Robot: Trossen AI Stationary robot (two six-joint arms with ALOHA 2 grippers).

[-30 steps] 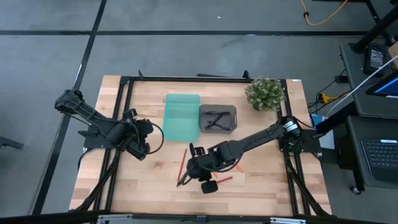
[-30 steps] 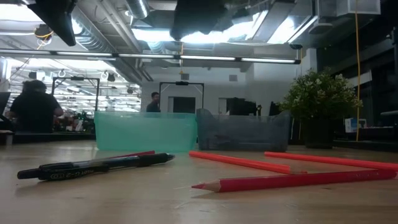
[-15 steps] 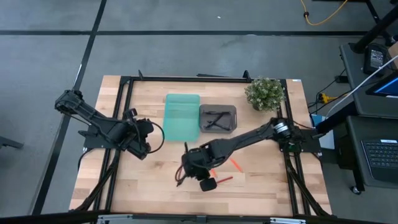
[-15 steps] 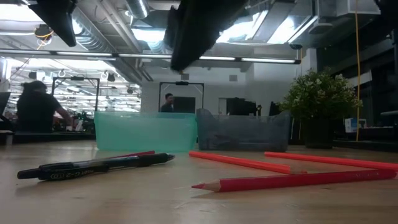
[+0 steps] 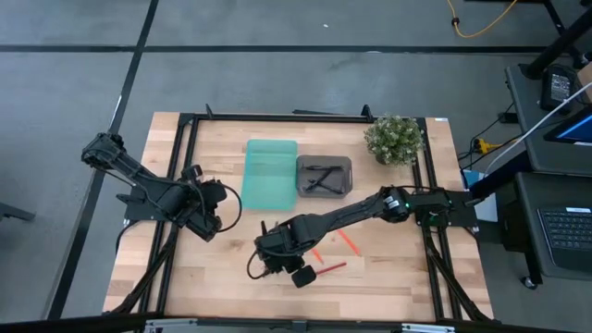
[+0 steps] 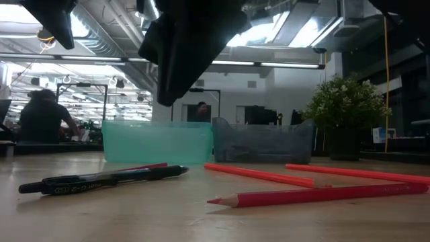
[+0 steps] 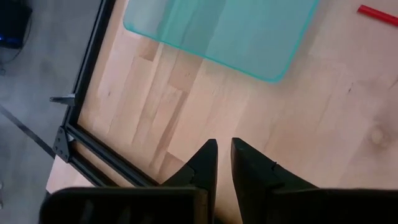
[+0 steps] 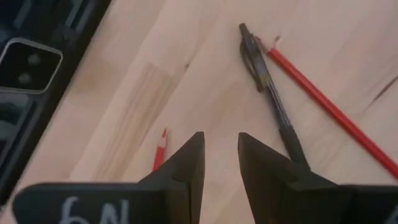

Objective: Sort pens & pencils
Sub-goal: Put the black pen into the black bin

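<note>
We see the right gripper [image 8: 217,158] above the wood table [image 5: 213,277], fingers slightly parted and grasping nothing; a black pen [image 8: 270,93] and red pencil [image 8: 329,109] lie just ahead, touching. The left gripper [image 7: 222,163] waits beside the teal tray [image 7: 217,31], fingers nearly closed, empty

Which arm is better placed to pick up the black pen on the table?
The right. Its gripper hangs over the loose sticks, with the black pen just ahead of its fingers. The left gripper sits off beside the teal tray.
</note>
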